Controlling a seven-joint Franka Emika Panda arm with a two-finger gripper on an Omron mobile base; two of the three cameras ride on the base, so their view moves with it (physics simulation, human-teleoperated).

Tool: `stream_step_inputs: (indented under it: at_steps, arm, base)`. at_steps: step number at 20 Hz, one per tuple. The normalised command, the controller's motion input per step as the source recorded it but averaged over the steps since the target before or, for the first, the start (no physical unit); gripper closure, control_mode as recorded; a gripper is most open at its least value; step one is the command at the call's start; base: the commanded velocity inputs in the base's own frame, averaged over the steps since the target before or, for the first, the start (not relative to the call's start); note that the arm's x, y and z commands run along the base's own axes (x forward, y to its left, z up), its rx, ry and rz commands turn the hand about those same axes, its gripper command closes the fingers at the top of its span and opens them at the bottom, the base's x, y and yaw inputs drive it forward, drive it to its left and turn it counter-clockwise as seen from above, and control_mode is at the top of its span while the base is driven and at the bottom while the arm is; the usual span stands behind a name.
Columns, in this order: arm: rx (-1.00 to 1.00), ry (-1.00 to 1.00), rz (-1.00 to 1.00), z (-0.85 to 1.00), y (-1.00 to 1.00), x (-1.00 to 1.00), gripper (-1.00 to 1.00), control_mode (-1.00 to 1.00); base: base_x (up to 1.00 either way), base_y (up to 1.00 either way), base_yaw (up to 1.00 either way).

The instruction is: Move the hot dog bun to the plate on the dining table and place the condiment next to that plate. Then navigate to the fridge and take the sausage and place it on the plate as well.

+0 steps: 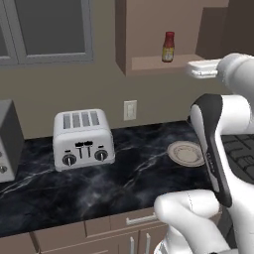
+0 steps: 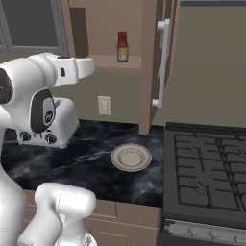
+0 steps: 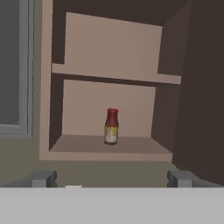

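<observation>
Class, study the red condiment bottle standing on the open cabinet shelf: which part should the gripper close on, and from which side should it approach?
Grip the condiment bottle around its labelled body, below the narrower red cap, coming in level from the shelf's open front. It stands upright and alone, with the cabinet back behind it and another shelf above, so a top-down approach looks cramped. The open gripper already faces it.

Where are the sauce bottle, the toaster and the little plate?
sauce bottle [image 3: 111,127], hand view, on its label.
toaster [image 1: 83,139], left base view, on its front face.
plate [image 2: 131,157], right base view, on its centre.
</observation>
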Motion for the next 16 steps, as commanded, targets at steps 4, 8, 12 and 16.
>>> stream_step_inputs:
  at_steps: [4, 8, 12, 16]
  arm:
    - [-0.01, 0.00, 0.00, 0.14, 0.04, 0.53, -1.00, -1.00]
    - [0.00, 0.00, 0.00, 0.03, 0.02, 0.52, -1.00, -1.00]
    - [0.00, 0.02, 0.00, 0.00, 0.00, 0.66, -1.00, -1.00]
    - [0.00, 0.06, 0.04, 0.00, -0.02, 0.76, -1.00, -1.00]
  base:
    - [0.00, 0.00, 0.00]
    - [0.00, 0.00, 0.00]
    - [0.00, 0.00, 0.00]
    - [0.00, 0.00, 0.00]
